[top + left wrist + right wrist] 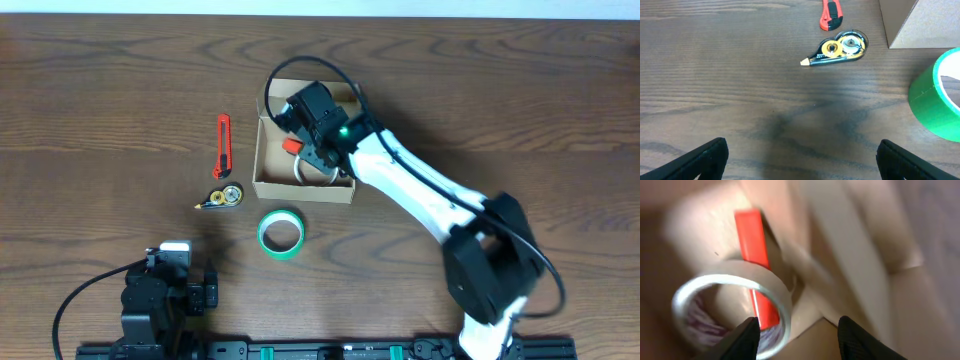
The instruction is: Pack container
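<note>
Holds the right gripper (pixel 799 325) spread inside the container (pixel 300 189) at upper centre of the overhead frame — rim of 1 white tape roll (pixel 725 278) between its fingers, unpinched, beside a red item (pixel 752 240) — and rests the left gripper (pixel 802 145) spread wide, empty, at lower left.

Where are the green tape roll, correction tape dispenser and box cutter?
green tape roll (pixel 929 106), left wrist view, outer wall
correction tape dispenser (pixel 224 196), overhead view, body middle
box cutter (pixel 223 146), overhead view, handle middle
</note>
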